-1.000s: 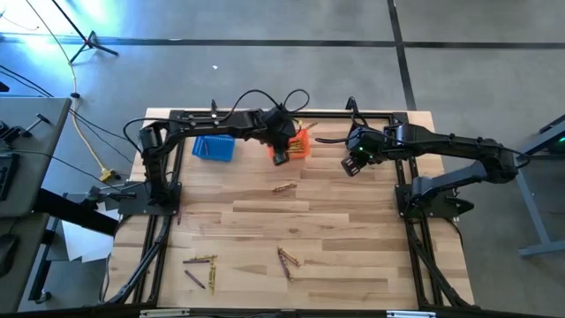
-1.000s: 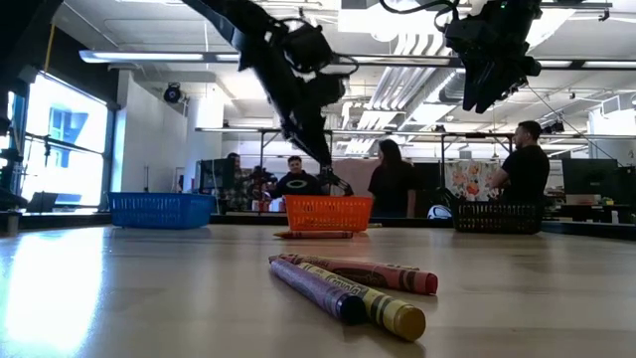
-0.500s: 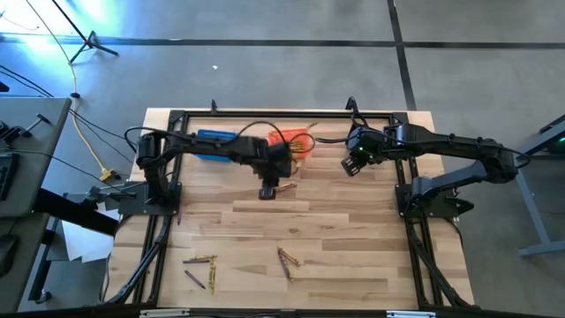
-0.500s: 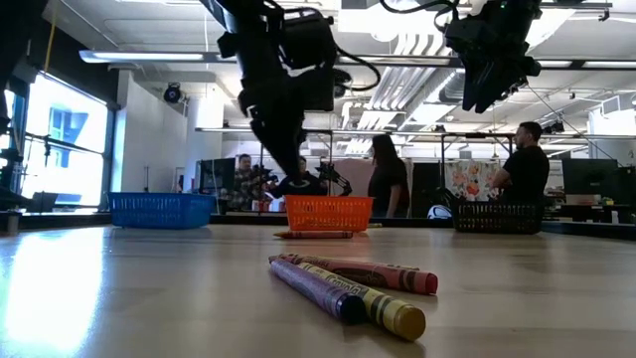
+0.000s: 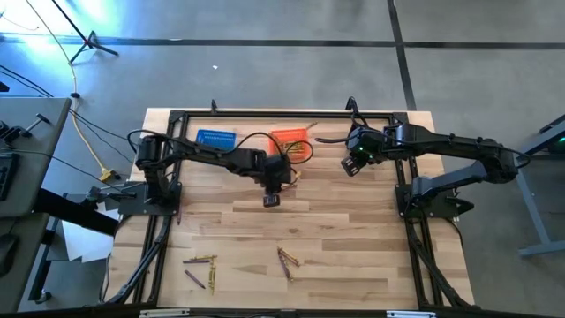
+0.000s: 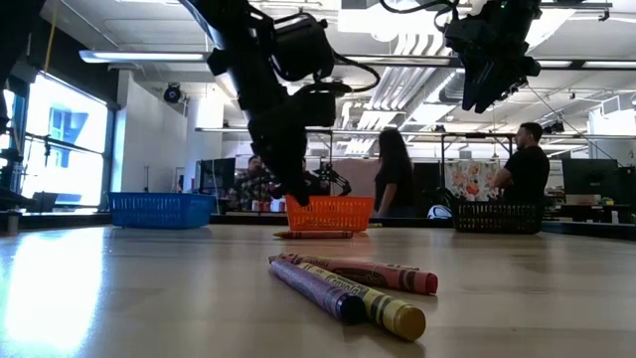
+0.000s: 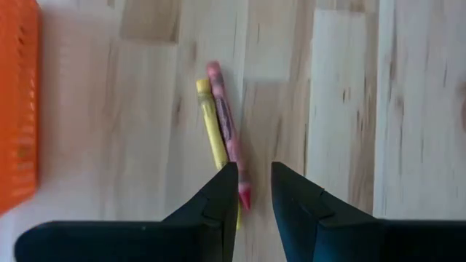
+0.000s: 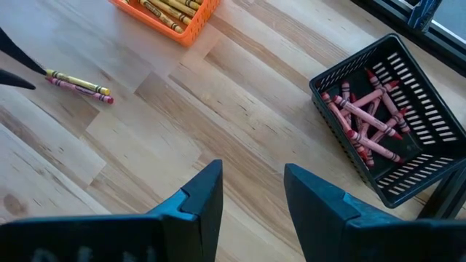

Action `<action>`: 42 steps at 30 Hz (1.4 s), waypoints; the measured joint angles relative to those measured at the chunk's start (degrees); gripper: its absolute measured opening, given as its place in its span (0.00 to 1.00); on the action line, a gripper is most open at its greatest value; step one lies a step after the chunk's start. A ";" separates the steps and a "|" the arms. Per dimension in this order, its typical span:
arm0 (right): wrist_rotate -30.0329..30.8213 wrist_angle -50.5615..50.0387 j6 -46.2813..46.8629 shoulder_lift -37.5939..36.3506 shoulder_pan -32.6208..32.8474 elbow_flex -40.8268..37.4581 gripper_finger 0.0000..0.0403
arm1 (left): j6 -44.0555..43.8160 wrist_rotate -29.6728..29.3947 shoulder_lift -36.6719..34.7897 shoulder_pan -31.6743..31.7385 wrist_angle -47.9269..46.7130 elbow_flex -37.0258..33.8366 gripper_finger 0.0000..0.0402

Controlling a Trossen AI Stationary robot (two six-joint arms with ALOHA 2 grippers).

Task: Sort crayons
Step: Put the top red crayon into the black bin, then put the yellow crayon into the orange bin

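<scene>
since a second ago the left gripper [image 5: 271, 200] has swung away from the orange basket [image 5: 290, 141] and now hangs low over the wood just in front of it, above a pair of crayons [image 7: 222, 135]. its two dark wedge-shaped fingers [image 7: 218, 200] stand slightly apart with nothing between them; the reddish-pink crayon's tip lies under the gap, the yellow one touching its side. the right gripper [image 5: 351, 166] has not shifted: it hovers beside the orange basket, toward the black basket [image 8: 386, 124], fingers [image 8: 200, 191] partly open and empty.

no brand or lettering can be read; the crayon wrappers carry dark markings too small to make out.

all three baskets are rectangular plastic mesh. the table [image 5: 353, 238] is pale butcher-block, strips of lighter and darker wood. the crayons are thin paper-wrapped sticks with blunt tips.

only the right wrist view looks inside the baskets: yellow crayons [image 8: 164, 9] in the orange one, reddish-pink crayons [image 8: 364, 120] heaped in the black one. the low view alone shows people standing and sitting in the room behind the orange basket, and up close a purple, a yellow and a pink crayon bundled together [image 6: 348, 283]. the high and low views show the blue basket [image 5: 215, 138] beside the orange one, and the high view alone shows a further scatter of crayons [image 5: 201, 268] well in front of the orange basket, at the table's near edge.
</scene>
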 joint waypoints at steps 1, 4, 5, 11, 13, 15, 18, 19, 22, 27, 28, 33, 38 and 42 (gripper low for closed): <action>0.00 0.00 -0.02 0.00 0.02 0.00 0.33 | -0.01 -0.07 0.00 -0.06 0.84 -0.15 0.17; 0.00 0.01 -0.01 0.00 0.01 0.01 0.33 | -1.65 -0.13 0.70 -0.25 1.28 -0.30 0.17; 0.00 0.01 0.00 0.00 0.01 0.01 0.33 | -2.59 -0.12 0.79 -0.45 0.68 -0.39 0.17; 0.00 0.02 -0.01 0.00 0.01 0.00 0.33 | -3.50 -1.01 0.74 -2.24 -0.55 -0.33 0.17; 0.00 0.02 0.00 0.00 0.01 0.01 0.33 | -3.46 -1.97 1.04 -2.34 0.59 -0.31 0.17; 0.00 0.02 -0.01 0.02 0.00 0.00 0.33 | -3.50 -2.40 1.38 -2.15 1.06 -0.33 0.17; 0.00 0.11 -0.01 0.02 0.01 0.00 0.33 | -3.50 -2.53 2.94 -1.87 3.00 -0.23 0.17; 0.00 0.18 0.00 0.02 0.02 0.00 0.33 | -3.56 -2.55 3.54 -1.85 2.69 -0.31 0.17; 0.00 0.44 -0.02 0.02 0.00 0.00 0.33 | -4.81 -2.53 5.29 -1.87 5.07 -0.31 0.17; 0.00 0.91 -0.01 0.00 0.00 0.01 0.33 | -7.65 -1.80 7.16 -2.47 7.47 0.29 0.17; 0.00 0.94 0.00 0.02 0.02 0.00 0.33 | -7.89 -1.83 7.60 -2.74 7.94 0.64 0.17; 0.02 1.33 -0.02 0.00 0.00 0.00 0.33 | -7.96 -1.74 7.80 -3.47 7.08 1.41 0.17; 0.00 1.45 -0.01 0.02 0.01 0.00 0.33 | -6.86 -3.51 7.78 -3.37 5.88 2.94 0.17; 0.00 1.53 -0.02 0.02 0.02 0.00 0.33 | -4.28 -4.70 7.78 -2.37 2.03 5.80 0.17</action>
